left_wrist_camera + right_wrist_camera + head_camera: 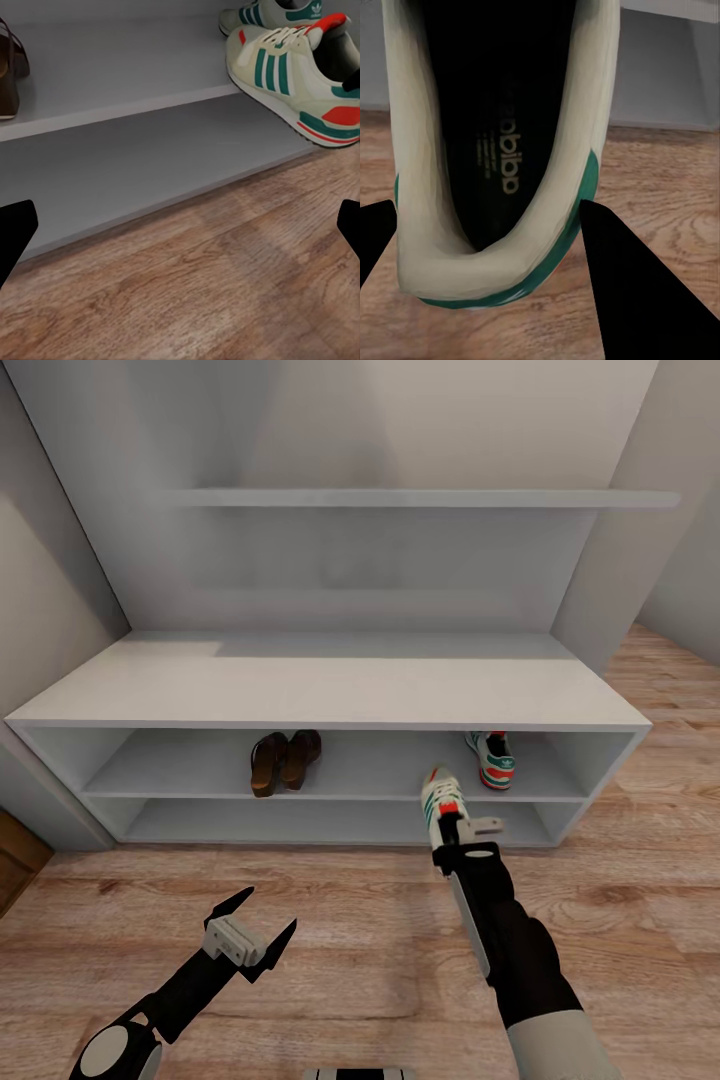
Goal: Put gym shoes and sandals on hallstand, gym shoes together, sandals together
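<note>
The right gripper is clamped on the heel collar of a gym shoe, holding it in the air just in front of the hallstand. The shoe's long axis runs front to back, with the toe aimed in at the shelves. The other gym shoe sits on the upper open shelf toward the right end, heel facing out. The two sandals sit side by side further left on that same shelf. The left gripper hangs low over the corridor floor, fingers spread and holding nothing.
</note>
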